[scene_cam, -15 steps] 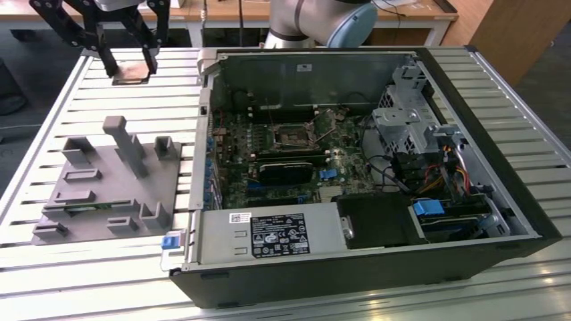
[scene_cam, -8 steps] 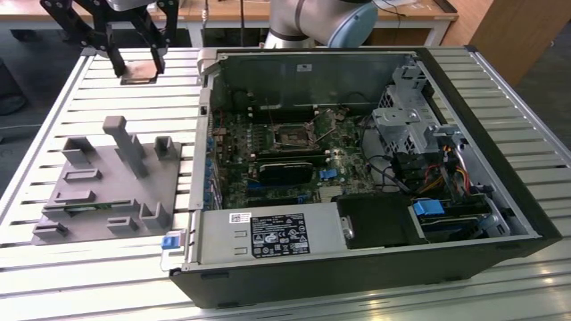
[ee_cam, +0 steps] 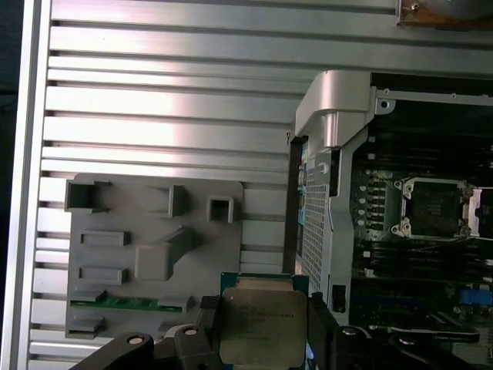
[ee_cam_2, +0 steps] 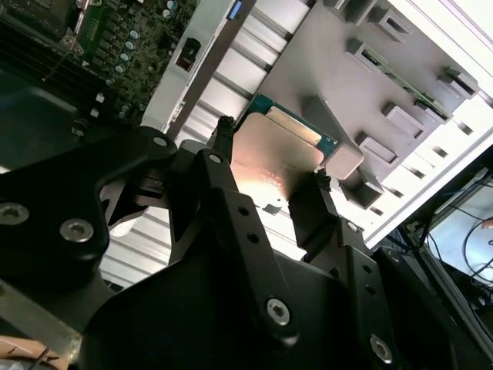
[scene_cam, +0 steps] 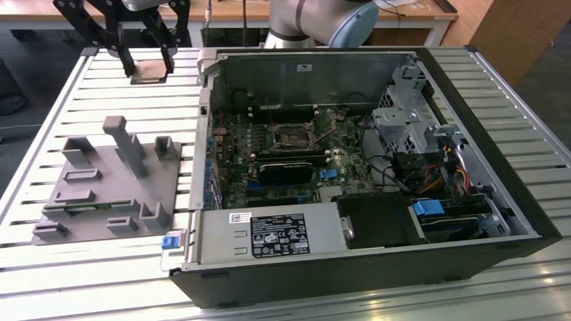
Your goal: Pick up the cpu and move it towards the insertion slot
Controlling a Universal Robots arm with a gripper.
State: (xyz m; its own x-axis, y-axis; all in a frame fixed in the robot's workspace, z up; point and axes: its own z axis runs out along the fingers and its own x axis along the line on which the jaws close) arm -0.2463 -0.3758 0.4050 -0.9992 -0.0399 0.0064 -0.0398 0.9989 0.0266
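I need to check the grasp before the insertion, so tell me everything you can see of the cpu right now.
The cpu is a thin, flat square chip with a pale metallic top and a green board edge around it. The tool holds it between two black fingers that press on opposite edges. In both wrist views it hangs clear above the slatted table, level with its flat face toward the cameras, off to one side of the grey plastic fixture beside the open computer case. Only the fingers touch it.
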